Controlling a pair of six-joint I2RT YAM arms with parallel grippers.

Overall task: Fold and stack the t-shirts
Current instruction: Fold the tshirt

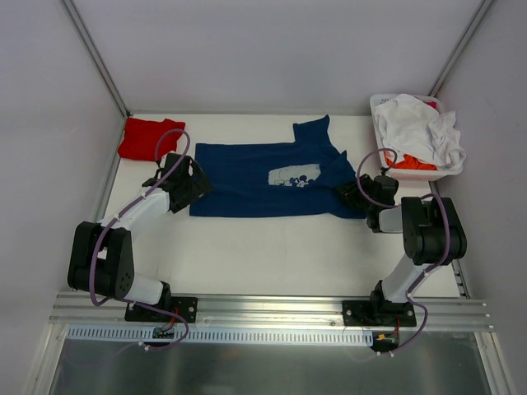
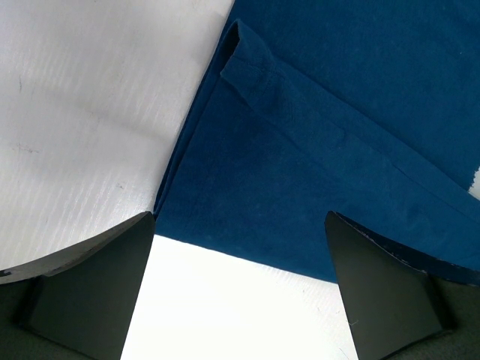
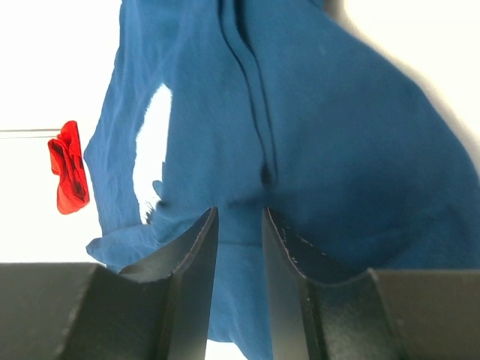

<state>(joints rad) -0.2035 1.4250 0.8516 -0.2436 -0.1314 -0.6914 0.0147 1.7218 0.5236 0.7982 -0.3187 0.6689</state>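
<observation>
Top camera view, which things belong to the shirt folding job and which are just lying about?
Job: navy blue cloth t-shirt with pale print; red cloth t-shirt; heap of white and orange cloth tees.
Lying about: white plastic basket holding that heap; metal rail at the near edge.

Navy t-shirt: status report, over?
Left gripper open over left edge. Right gripper pinching navy t-shirt, right edge. Shirt spread flat. Red t-shirt clear, far-left corner.

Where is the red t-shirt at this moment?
In the top view, the red t-shirt lies at the far left corner of the table, just beyond the left gripper and left of the navy t-shirt.
</observation>
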